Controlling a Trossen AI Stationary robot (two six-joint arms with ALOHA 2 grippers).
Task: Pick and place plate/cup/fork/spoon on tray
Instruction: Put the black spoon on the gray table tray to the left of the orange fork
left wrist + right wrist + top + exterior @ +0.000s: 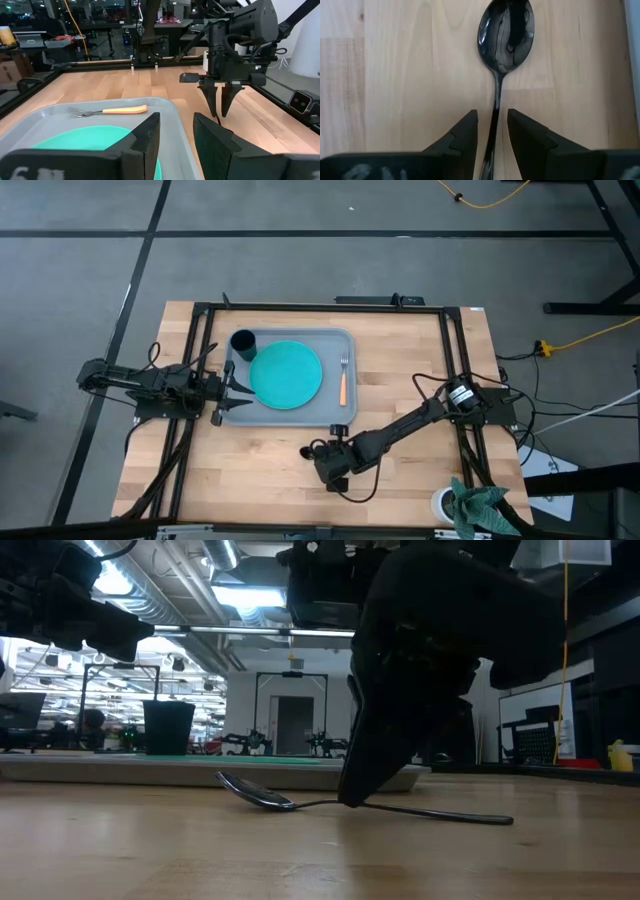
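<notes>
The grey-blue tray [345, 340] holds the teal plate [285, 374], the dark cup [243, 342] at its far left corner and the orange-handled fork [343, 380] at its right side. The dark spoon [506, 30] lies on the bare wood in front of the tray, bowl up, and also shows in the low view [255, 796]. My right gripper [492, 125] points down over it, open, one finger on either side of the thin handle [496, 100]. My left gripper [228, 388] is open and empty over the tray's left rim.
A white pot with a green leafy plant stands at the table's near right corner. Black frame rails [450, 360] run along the left and right sides of the table. Bare wood lies between the tray and the near edge.
</notes>
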